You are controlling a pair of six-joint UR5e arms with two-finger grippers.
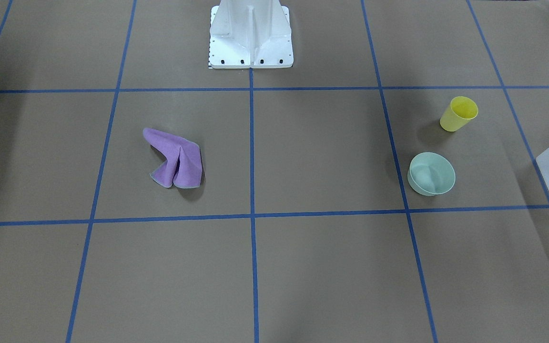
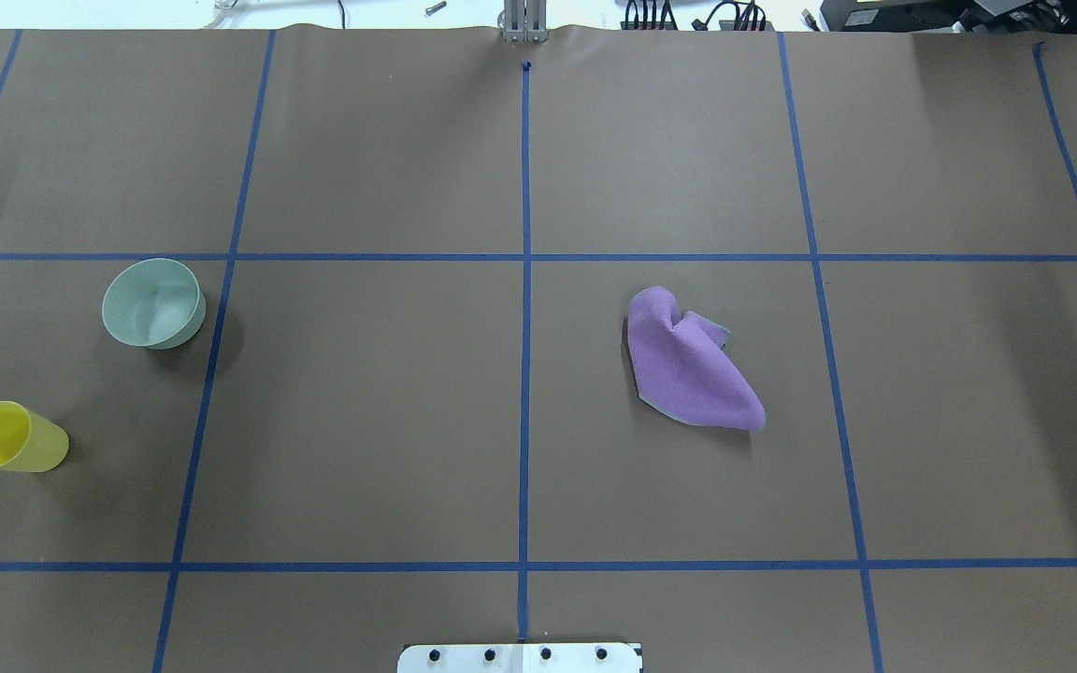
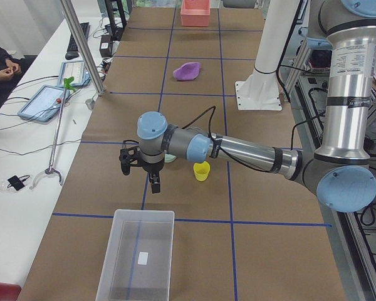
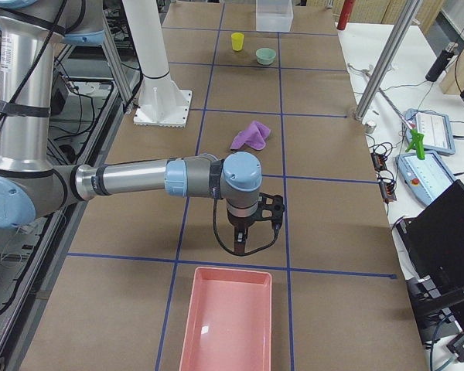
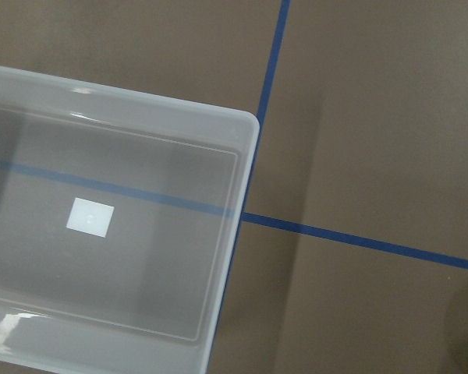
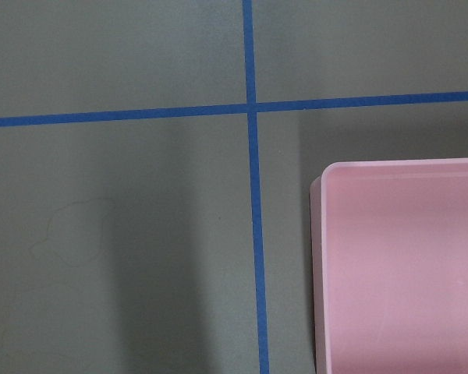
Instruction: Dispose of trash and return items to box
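Observation:
A yellow cup [image 1: 459,113] stands upright, and a mint-green bowl [image 1: 431,174] sits open side up close by, both on the table's left side. The frosted-white box [image 3: 138,257] stands empty at the table's left end. My left gripper [image 3: 153,183] hangs above the table between the bowl and the box; it is open. The trash, a crumpled purple cloth [image 2: 688,365], lies on the right half. My right gripper [image 4: 241,241] hovers near a pink tray [image 4: 228,321], well away from the cloth; it is open too.
The white robot base [image 1: 250,33] stands at the table's robot-side edge. A metal pole [image 3: 81,44] rises at the far edge. A person sits at a side desk [image 3: 3,66] with tablets and cables. Blue tape lines grid the brown table [image 2: 361,421].

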